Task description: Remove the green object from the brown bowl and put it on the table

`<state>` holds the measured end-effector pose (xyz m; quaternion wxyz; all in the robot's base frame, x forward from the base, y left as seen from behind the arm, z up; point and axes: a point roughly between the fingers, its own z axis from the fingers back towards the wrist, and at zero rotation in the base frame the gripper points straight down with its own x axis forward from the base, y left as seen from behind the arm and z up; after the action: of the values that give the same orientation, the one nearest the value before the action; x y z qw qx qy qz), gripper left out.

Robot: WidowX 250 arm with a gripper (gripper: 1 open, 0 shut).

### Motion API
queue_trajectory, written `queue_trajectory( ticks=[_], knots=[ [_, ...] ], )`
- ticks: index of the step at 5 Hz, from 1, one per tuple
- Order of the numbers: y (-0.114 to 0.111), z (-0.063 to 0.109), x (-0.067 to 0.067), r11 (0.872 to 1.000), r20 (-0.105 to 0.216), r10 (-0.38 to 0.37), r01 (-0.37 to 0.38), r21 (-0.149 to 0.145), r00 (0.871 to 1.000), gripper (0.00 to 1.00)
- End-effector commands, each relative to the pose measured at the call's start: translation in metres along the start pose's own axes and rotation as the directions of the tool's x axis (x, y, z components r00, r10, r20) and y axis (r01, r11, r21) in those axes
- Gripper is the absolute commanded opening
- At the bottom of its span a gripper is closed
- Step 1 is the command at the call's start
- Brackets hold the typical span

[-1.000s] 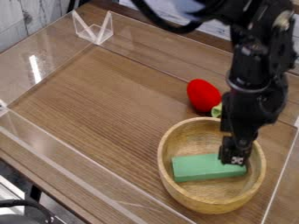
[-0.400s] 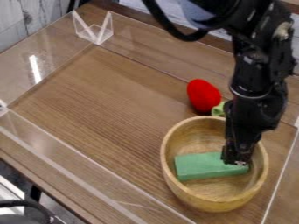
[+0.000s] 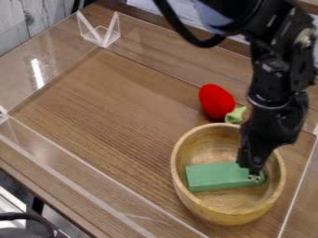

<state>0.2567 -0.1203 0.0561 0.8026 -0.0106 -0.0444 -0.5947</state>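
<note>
The green object, a flat green block, lies inside the brown bowl at the table's near right. My gripper points straight down into the bowl from the black arm. Its fingertips are at the block's right end, shut on it. The block still rests on the bowl's bottom. The arm hides the far right part of the bowl's rim.
A red strawberry toy with a green leafy top lies just behind the bowl. Low clear acrylic walls run round the table's edges. A clear folded stand sits at the back left.
The fingers have come together on the block's right end, and the wrist has rolled a little. The block and the bowl have stayed where they were.
</note>
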Motion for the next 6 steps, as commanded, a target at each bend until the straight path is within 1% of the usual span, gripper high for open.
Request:
queue_trajectory(
  ticks=[1,2,3,4,5,6],
  knots=[
    [0.008,0.024,0.016,0.994,0.034,-0.098,0.097,0.044,0.995,0.0],
    [0.014,0.022,0.012,0.995,0.034,-0.092,0.09,0.034,0.995,0.0],
    [0.018,0.015,0.007,0.996,0.035,-0.087,0.086,0.015,0.996,1.0],
    [0.022,-0.008,0.013,0.995,0.038,-0.1,0.1,-0.005,0.994,1.0],
    [0.027,-0.024,0.019,0.993,0.038,-0.115,0.115,-0.01,0.993,0.0],
    [0.022,-0.029,0.028,0.992,0.034,-0.123,0.123,0.005,0.992,0.0]
  ],
)
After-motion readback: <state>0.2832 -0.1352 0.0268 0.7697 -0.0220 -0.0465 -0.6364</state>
